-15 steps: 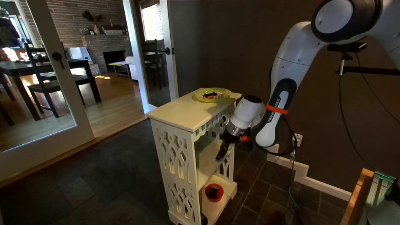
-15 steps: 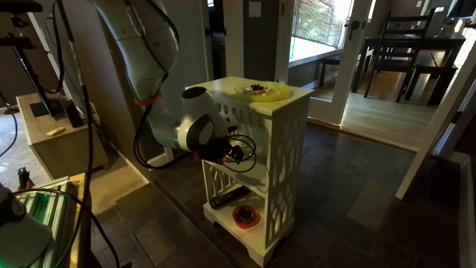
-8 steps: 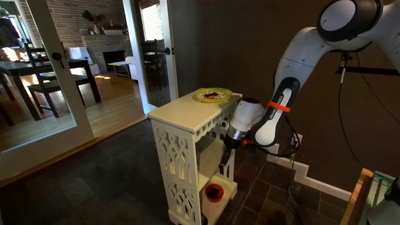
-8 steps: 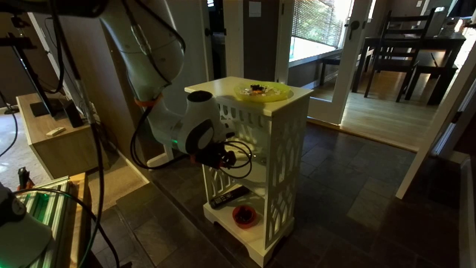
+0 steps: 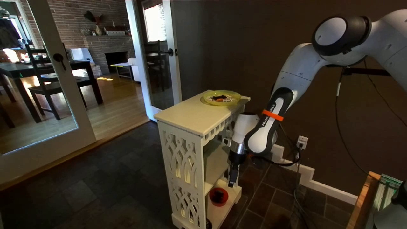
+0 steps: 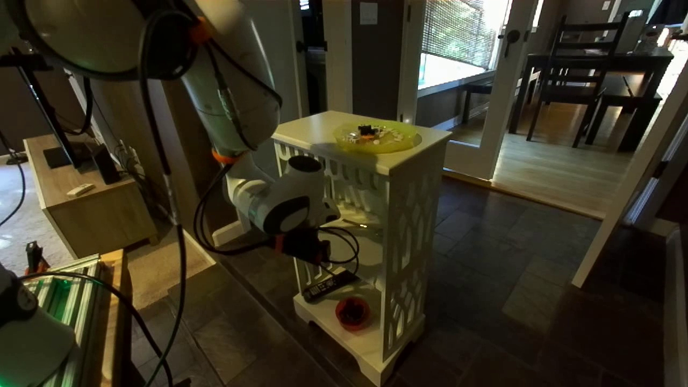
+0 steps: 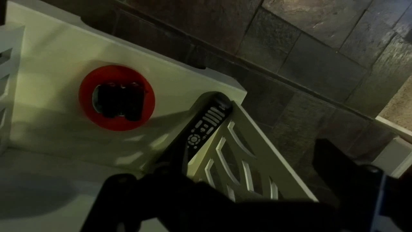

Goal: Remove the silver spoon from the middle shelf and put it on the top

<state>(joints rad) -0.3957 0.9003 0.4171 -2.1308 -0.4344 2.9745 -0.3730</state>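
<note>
The silver spoon (image 6: 356,223) shows as a thin, shiny piece lying on the middle shelf (image 6: 368,255) in an exterior view. It is not visible in the wrist view. The cream top (image 5: 190,116) of the stand is the flat overhanging panel; it also shows in an exterior view (image 6: 312,126). My gripper (image 5: 232,183) points down in front of the stand's open side, with its tips below the middle shelf's level (image 5: 216,162). In the wrist view my gripper (image 7: 252,149) has its two dark fingers wide apart with nothing between them. The lattice side shows beyond.
A yellow-green plate (image 5: 235,102) with small items stands on the top, also in an exterior view (image 6: 376,148). On the lowest board are a red bowl (image 7: 86,96) with dark contents and a black remote (image 7: 204,125). A cable loop (image 6: 357,242) hangs by the wrist.
My gripper has moved down and turned to point more steeply downward, uncovering the spoon in an exterior view. The stand's upper part has shifted slightly toward the arm; its base has stayed.
</note>
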